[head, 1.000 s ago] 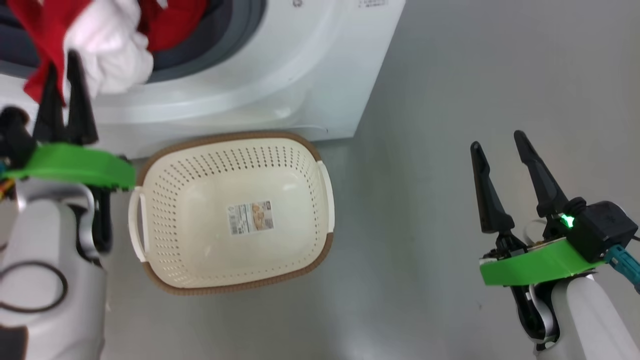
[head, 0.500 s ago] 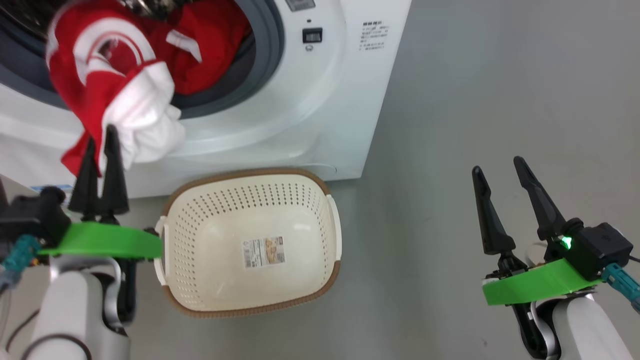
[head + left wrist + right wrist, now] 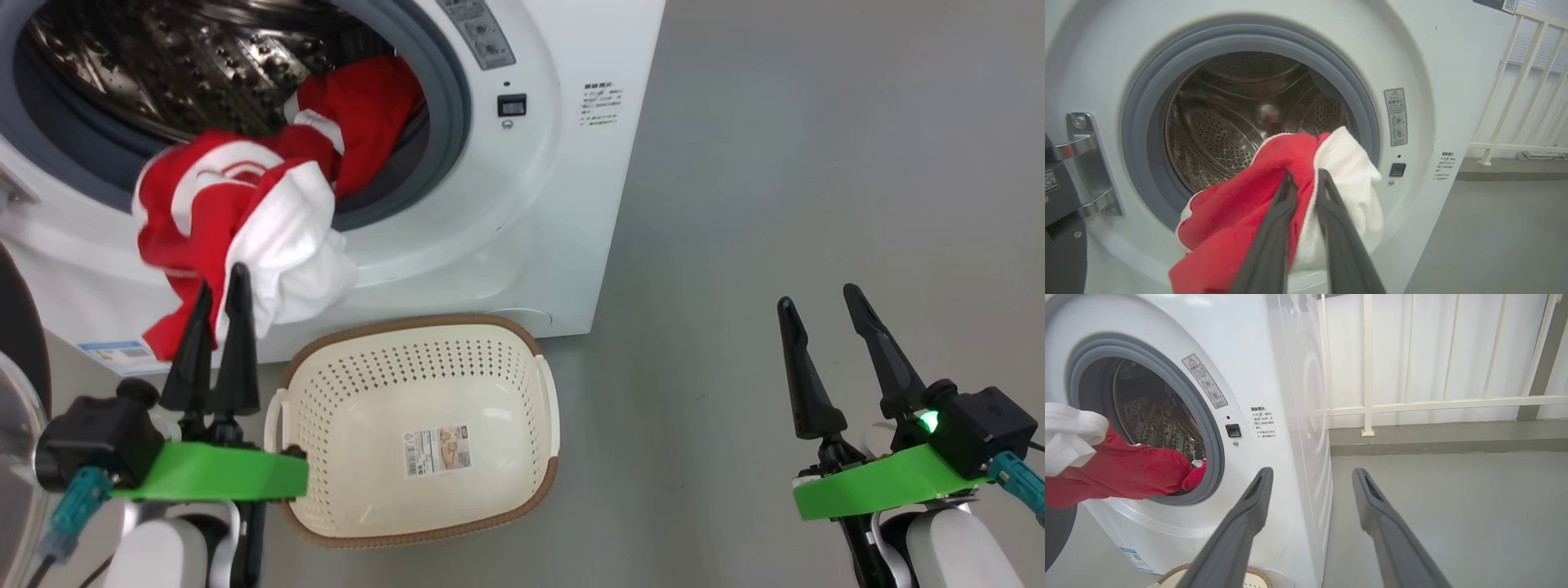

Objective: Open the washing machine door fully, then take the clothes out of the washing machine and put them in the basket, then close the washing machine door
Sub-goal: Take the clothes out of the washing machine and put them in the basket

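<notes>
Two hands show in the head view, with bare grey floor (image 3: 775,163) around them. A white railing (image 3: 1412,404) runs behind the right side of the washing machine (image 3: 555,204). The washing machine door (image 3: 18,327) stands swung open at the far left, its dark rim at the edge of that view. It hangs on a metal hinge (image 3: 1086,163) beside the grey rubber ring (image 3: 449,106). A small blue label (image 3: 114,353) sits low on the machine's front, left of the basket (image 3: 367,384).

The clothes (image 3: 212,212), red with white trim, lie across the lower lip of the ring. One part hangs outside the opening and another trails back into the steel drum (image 3: 163,65). The left hand (image 3: 222,278) has its fingers pressed together on a lower fold of this bundle, pinching it just up and left of the basket. The right hand (image 3: 818,294) is spread wide and holds nothing, well apart to the right over the floor.

The basket stands on the floor close in front of the machine, below the opening. Whether it touches the front panel cannot be told. Its bottom carries a barcode sticker (image 3: 437,449).
</notes>
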{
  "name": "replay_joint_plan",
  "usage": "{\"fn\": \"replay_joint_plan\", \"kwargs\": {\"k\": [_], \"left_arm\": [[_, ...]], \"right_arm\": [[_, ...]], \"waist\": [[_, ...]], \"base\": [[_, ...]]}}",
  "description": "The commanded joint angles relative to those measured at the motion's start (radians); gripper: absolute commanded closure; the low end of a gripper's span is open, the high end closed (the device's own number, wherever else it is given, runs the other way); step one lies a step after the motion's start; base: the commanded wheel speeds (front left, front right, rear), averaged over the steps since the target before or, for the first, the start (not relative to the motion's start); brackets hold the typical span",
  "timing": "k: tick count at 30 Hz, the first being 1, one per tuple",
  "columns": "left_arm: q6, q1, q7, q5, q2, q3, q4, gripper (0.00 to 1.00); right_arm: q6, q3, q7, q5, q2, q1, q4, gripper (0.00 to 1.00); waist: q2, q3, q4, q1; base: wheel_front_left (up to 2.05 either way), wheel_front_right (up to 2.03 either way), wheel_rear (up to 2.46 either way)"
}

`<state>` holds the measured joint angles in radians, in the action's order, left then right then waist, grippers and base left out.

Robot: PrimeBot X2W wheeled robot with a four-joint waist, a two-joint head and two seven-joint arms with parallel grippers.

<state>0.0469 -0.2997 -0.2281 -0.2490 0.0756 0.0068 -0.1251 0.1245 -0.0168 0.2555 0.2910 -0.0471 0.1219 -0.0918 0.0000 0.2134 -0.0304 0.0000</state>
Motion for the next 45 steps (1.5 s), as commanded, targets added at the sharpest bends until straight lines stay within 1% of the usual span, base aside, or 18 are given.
{"fn": "replay_joint_plan", "kwargs": {"k": [1,4,8,12,15,19,28,31,32,33,40,45], "left_arm": [[-0.01,0.014,0.01,-0.005,0.012,0.025,0.063,1.0],[-0.017,0.039,0.035,-0.014,0.006,0.01,0.122,1.0],[-0.021,0.053,0.062,-0.032,-0.001,-0.008,0.154,1.0],[-0.023,0.053,0.08,-0.052,-0.008,-0.03,0.147,1.0],[-0.025,0.038,0.087,-0.061,-0.012,-0.051,0.09,1.0],[-0.016,-0.009,0.063,-0.081,-0.015,-0.066,-0.052,1.0],[0.016,-0.171,0.0,-0.121,-0.022,-0.104,-0.443,1.0],[0.025,-0.227,-0.008,-0.139,-0.023,-0.117,-0.577,1.0],[0.029,-0.265,-0.015,-0.147,-0.024,-0.12,-0.657,1.0],[0.031,-0.283,-0.018,-0.149,-0.024,-0.122,-0.696,1.0],[0.043,-0.396,-0.022,-0.182,-0.025,-0.12,-0.933,1.0],[0.037,-0.47,0.019,-0.19,-0.019,-0.122,-1.065,1.0]], "right_arm": [[0.006,-0.022,0.006,0.006,-0.003,-0.006,0.025,0.0],[0.006,-0.022,0.006,0.007,-0.003,-0.009,0.029,0.0],[0.006,-0.024,0.006,0.008,-0.003,-0.005,0.037,0.0],[0.006,-0.021,0.006,0.009,-0.003,-0.002,0.042,0.0],[0.006,-0.023,0.006,0.01,-0.003,0.005,0.042,0.0],[0.006,-0.03,0.006,0.011,-0.003,0.02,0.044,0.0],[0.006,-0.044,0.006,0.011,-0.003,0.057,0.043,0.0],[0.006,-0.053,0.006,0.014,-0.003,0.069,0.04,0.0],[0.006,-0.06,0.006,0.018,-0.003,0.078,0.037,0.0],[0.006,-0.062,0.006,0.022,-0.003,0.082,0.036,0.0],[0.006,-0.071,0.006,0.031,-0.003,0.1,0.029,0.0],[0.006,-0.082,0.006,0.039,-0.003,0.116,0.028,0.0]], "waist": [[0.0,-0.006,-0.005,0.0],[0.0,-0.002,-0.008,0.0],[0.0,0.015,-0.014,0.0],[0.0,0.032,-0.016,0.0],[0.0,0.054,-0.017,0.0],[0.0,0.084,-0.02,0.0],[0.0,0.152,-0.036,0.0],[0.0,0.174,-0.047,0.0],[0.0,0.188,-0.057,0.0],[0.0,0.195,-0.062,0.0],[0.0,0.248,-0.097,0.0],[0.0,0.303,-0.125,0.0]], "base": [[0.0,0.0,0.0],[0.0,0.0,0.0],[0.0,0.0,0.0],[0.0,0.0,0.0],[0.0,0.0,0.0],[0.0,0.0,0.0],[0.0,0.0,0.0],[0.0,0.0,0.0],[0.0,0.0,0.0],[0.0,0.0,0.0],[0.0,0.0,0.0],[0.0,0.0,0.0]]}}
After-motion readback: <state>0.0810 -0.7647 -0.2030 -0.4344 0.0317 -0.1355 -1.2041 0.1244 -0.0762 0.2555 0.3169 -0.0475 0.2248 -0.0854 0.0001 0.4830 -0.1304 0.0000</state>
